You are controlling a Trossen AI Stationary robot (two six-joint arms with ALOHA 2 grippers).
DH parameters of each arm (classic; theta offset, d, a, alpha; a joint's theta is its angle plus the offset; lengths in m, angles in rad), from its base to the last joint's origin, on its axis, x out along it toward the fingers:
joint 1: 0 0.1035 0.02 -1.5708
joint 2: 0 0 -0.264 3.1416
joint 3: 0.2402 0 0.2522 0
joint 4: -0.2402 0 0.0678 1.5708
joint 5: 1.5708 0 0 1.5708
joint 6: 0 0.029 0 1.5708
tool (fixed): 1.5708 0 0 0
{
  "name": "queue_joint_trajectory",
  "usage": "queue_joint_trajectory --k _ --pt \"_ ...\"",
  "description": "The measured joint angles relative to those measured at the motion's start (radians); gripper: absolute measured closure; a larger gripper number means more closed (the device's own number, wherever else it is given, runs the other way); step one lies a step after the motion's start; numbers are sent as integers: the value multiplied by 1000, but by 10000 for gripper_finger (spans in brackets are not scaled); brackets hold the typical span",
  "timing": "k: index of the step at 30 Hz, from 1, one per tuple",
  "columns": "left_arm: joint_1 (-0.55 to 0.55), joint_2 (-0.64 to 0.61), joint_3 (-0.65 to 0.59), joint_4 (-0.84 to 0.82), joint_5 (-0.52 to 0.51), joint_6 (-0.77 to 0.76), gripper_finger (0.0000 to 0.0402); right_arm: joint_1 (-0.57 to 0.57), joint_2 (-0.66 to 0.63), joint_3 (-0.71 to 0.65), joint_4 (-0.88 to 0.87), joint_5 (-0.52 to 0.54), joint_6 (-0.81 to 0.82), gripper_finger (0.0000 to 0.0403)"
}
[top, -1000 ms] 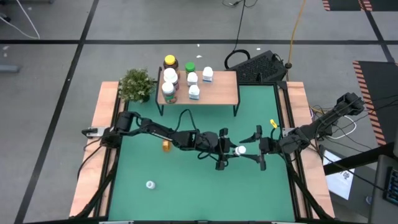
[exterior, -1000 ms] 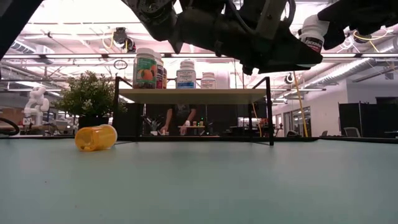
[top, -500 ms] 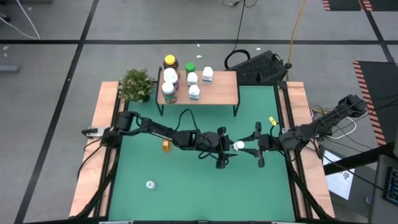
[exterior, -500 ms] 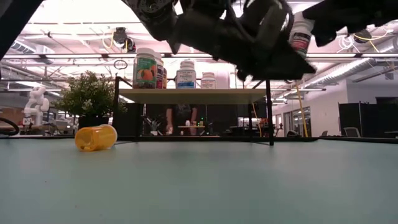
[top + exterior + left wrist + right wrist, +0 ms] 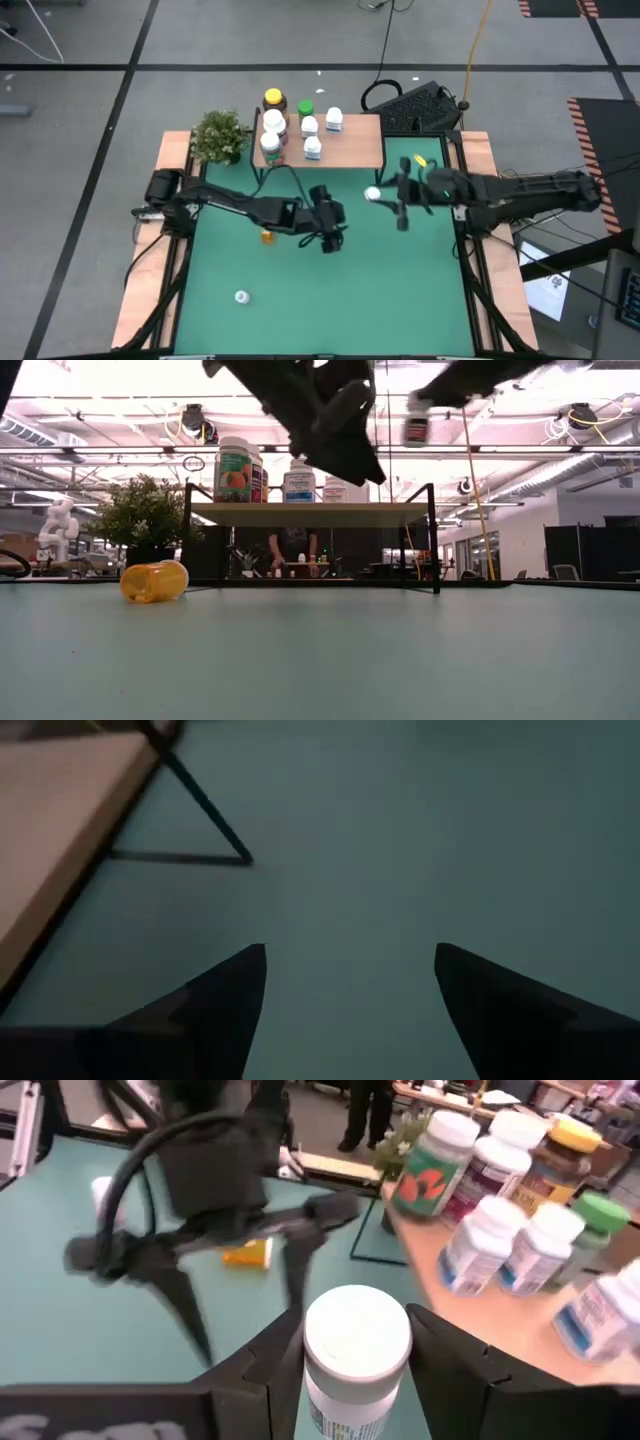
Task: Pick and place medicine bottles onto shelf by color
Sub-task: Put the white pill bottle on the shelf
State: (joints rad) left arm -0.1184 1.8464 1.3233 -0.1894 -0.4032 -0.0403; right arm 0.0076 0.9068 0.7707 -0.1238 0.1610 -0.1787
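right wrist view: white-capped bottle (image 5: 357, 1355) upright between right gripper (image 5: 350, 1380) fingers (image 5: 262, 1365)

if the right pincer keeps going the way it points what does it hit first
Probably the left pincer, which sits ahead of the right pincer and its white bottle; depth is unclear.

Even overhead light on the desk (image 5: 400, 290), soft shadows, low view backlit by glaring ceiling strips, arms in silhouette, left wrist view dim and murky, motion-blurred left arm beyond the right pincer (image 5: 357, 1342)
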Motion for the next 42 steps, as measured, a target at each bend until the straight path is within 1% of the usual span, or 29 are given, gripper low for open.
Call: queue_joint_trajectory --k 3,6,9,11,13,16,19,24,28,30,33,42 --pt "2 -73 -138 73 -47 -31 132 -140 102 94 -16 -148 -49 257" --pt "9 -141 -293 263 -54 -60 152 -262 219 193 -38 -254 -87 257" --pt "9 -182 -431 429 -57 -73 168 -362 342 293 -46 -329 -113 256" --pt "8 -202 -494 494 -57 -76 178 -409 422 357 -51 -370 -129 256" --pt "9 -216 -532 529 -56 -81 187 -450 483 405 -49 -397 -139 256" --pt "9 -221 -555 523 -54 -113 198 -496 565 463 -39 -429 -151 255" --pt "6 -225 -551 506 -49 -137 205 -538 626 495 -27 -456 -155 255" --pt "3 -223 -553 470 -47 -175 210 -603 693 498 54 -511 -149 255" --pt "1 -224 -553 467 -47 -188 210 -650 739 498 91 -594 -117 255" --pt "0 -224 -553 479 -47 -189 211 -665 760 498 102 -618 -105 255" --pt "1 -224 -553 492 -47 -180 210 -672 775 499 113 -638 -110 255" --pt "13 -224 -553 500 -47 -164 211 -679 774 499 110 -638 -121 252"
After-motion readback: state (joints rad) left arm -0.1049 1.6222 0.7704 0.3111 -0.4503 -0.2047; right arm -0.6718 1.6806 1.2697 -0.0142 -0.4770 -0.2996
